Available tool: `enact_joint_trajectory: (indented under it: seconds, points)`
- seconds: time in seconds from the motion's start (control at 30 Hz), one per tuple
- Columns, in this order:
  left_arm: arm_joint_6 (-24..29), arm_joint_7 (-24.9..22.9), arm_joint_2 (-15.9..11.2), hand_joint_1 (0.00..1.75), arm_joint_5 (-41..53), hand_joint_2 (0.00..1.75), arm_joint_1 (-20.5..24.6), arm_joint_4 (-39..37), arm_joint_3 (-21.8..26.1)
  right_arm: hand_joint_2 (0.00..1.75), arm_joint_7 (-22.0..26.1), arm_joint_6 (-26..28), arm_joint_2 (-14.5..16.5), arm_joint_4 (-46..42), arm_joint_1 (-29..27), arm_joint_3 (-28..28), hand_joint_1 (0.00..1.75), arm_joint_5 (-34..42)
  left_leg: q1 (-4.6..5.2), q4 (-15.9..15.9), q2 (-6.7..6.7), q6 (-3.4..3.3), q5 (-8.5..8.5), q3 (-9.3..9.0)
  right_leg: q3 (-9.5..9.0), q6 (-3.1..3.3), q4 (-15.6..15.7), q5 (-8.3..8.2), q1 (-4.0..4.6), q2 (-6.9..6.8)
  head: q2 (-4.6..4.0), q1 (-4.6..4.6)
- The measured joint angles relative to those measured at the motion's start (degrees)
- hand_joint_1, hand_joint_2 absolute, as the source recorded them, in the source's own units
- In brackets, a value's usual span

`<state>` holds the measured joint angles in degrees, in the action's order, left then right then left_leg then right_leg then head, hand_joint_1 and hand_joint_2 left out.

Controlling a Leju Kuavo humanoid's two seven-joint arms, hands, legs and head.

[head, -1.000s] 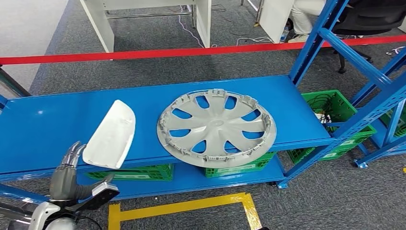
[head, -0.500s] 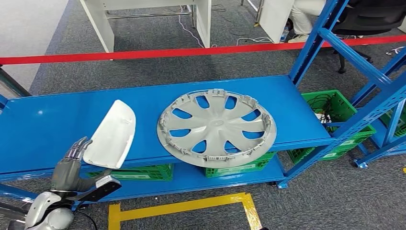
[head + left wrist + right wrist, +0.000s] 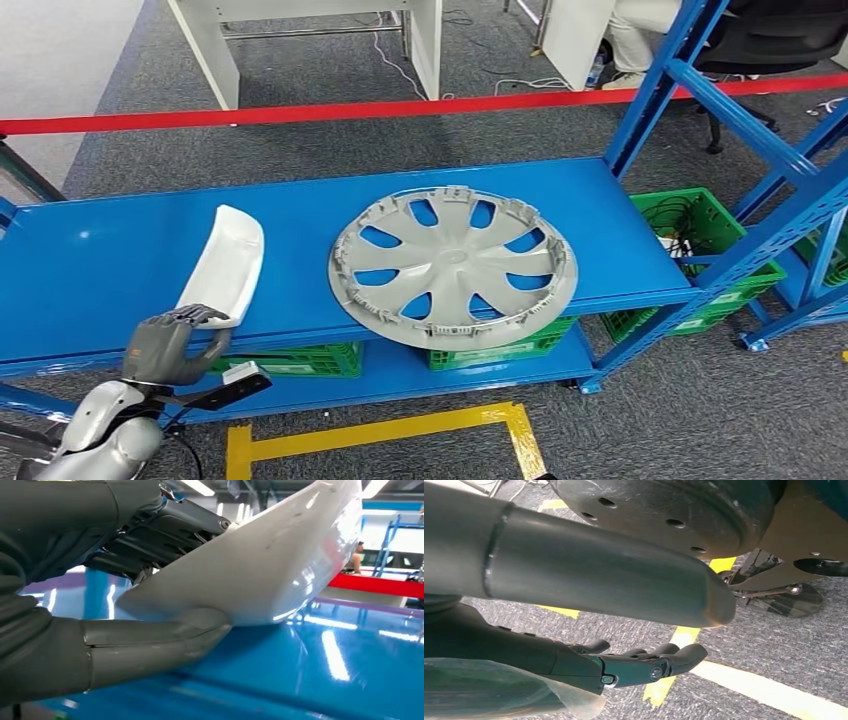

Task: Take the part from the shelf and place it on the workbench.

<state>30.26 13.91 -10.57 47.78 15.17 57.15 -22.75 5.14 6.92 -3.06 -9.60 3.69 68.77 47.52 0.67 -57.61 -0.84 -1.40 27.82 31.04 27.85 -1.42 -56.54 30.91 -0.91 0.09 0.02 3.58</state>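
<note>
Left robot hand (image 3: pixel 172 343) had closed on the near end of the white part (image 3: pixel 225 262) in the head view, fingers curled over its upper edge at the front lip of the blue shelf (image 3: pixel 90 270). That part lay tilted along the shelf's left side, well apart from the grey wheel cover (image 3: pixel 452 266) at the middle. Green crates (image 3: pixel 690 225) sat under the shelf and red tape (image 3: pixel 300 112) ran behind it; no counter could be seen.

From the left wrist, the grey thumb (image 3: pixel 155 640) pressed under the part's (image 3: pixel 270 565) glossy curved face while the dark fingers (image 3: pixel 160 535) clamped from the other side, with the far end reaching out over the shelf surface (image 3: pixel 320 680).

At the right wrist, the right robot hand (image 3: pixel 644 667) hung over grey floor and yellow floor tape (image 3: pixel 679 637), fingers loosely apart and holding nothing.

Judged from this, the grip took only one end of a long, smooth shell, so the free end could swing or twist in the fingers once lifted. Slipping looked likeliest, since the surface was slick and curved. A low lift could also drag the far end along the shelf and lever it loose
</note>
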Motion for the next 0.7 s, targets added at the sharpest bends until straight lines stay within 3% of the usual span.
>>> enact_joint_trajectory:
  seconds: [0.2,0.33,0.5,0.7]
  points:
    - [0.5,-0.1,0.1,1.75,0.7,1.75,1.8,-0.8,-1.5,0.00,-0.1,-0.1,0.0,0.0,0.2,0.4,0.00,-0.1,0.00,0.0,0.01,0.02,-0.02,-0.02,-0.01,0.00,0.0,-0.02,0.00,0.02,0.00,0.00]
    - [3.6,0.9,0.6,1.75,-0.4,1.75,1.6,-0.4,-2.0,0.00,-0.1,0.1,0.0,0.0,0.3,0.4,0.00,-0.1,0.00,0.0,0.01,0.02,-0.02,-0.02,-0.01,0.00,0.0,-0.02,0.00,0.03,0.00,0.00]
    - [9.2,5.5,2.6,1.75,1.8,1.75,-3.4,7.8,-0.1,0.00,0.3,0.8,0.0,0.0,0.2,0.4,0.00,0.6,0.01,0.0,0.02,0.01,-0.01,0.00,0.04,-0.01,0.0,-0.01,-0.01,0.08,0.00,-0.01]
    - [9.7,12.8,6.2,1.75,6.1,1.75,-9.9,19.1,5.3,0.00,0.9,1.4,0.0,0.0,0.1,0.4,0.00,0.9,0.03,0.0,0.03,-0.01,0.01,0.03,0.06,-0.01,0.0,-0.01,-0.03,0.10,0.00,0.01]
